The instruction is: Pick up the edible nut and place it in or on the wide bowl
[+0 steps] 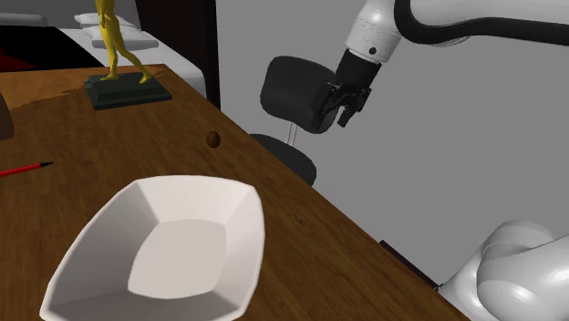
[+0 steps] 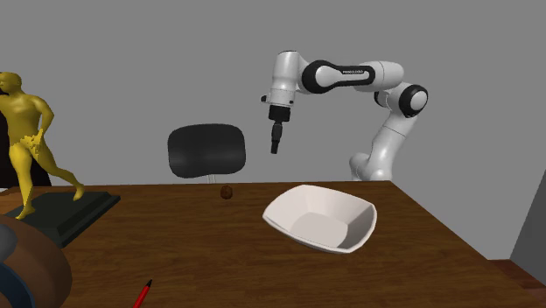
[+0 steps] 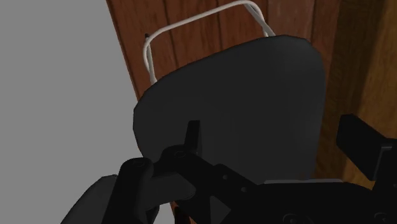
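Bowl (image 1: 196,180) up front; the nut (image 1: 213,139) sits small and brown on the bench (image 1: 301,237) near its edge, apart from the bowl. Your end effector (image 1: 349,111) hangs high over the chair (image 1: 294,91); released or clenched, I can't tell. Swing over the nut, centre carefully and descend straight, since it could roll.

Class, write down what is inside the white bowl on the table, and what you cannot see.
Nothing lies inside the white bowl: its bare inner walls and floor show in the shoulder view. The nut sits apart on the table. The tabletop under the bowl is covered.
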